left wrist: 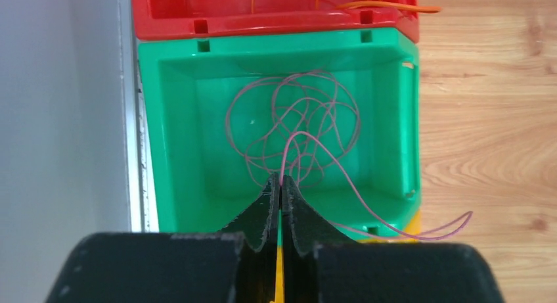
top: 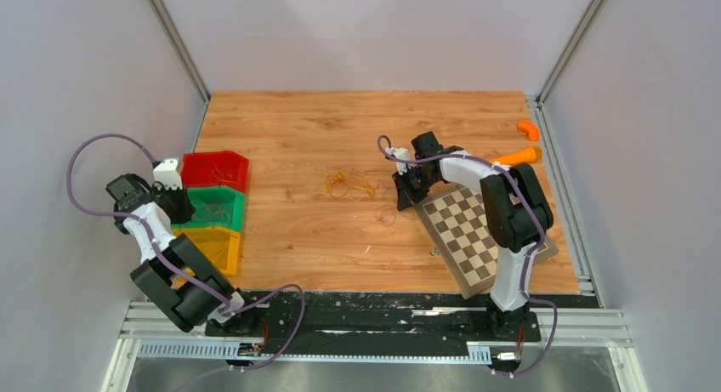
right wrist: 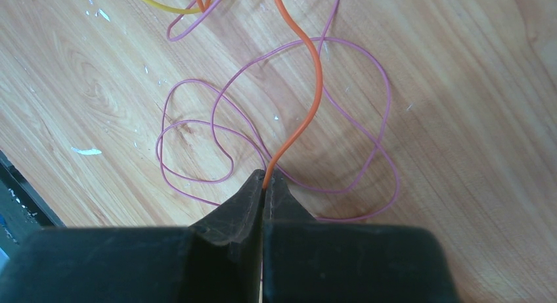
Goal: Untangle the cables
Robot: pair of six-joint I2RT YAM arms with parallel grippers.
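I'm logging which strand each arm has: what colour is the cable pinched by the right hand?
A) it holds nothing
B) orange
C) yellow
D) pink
B: in the right wrist view the right hand is shut on the orange cable, which rises from between its fingertips.

Bare table (top: 340, 120) runs across the upper middle; cables (top: 347, 186) litter the centre, bins (top: 214, 207) crowd the left edge, a checkerboard (top: 468, 230) the lower right.
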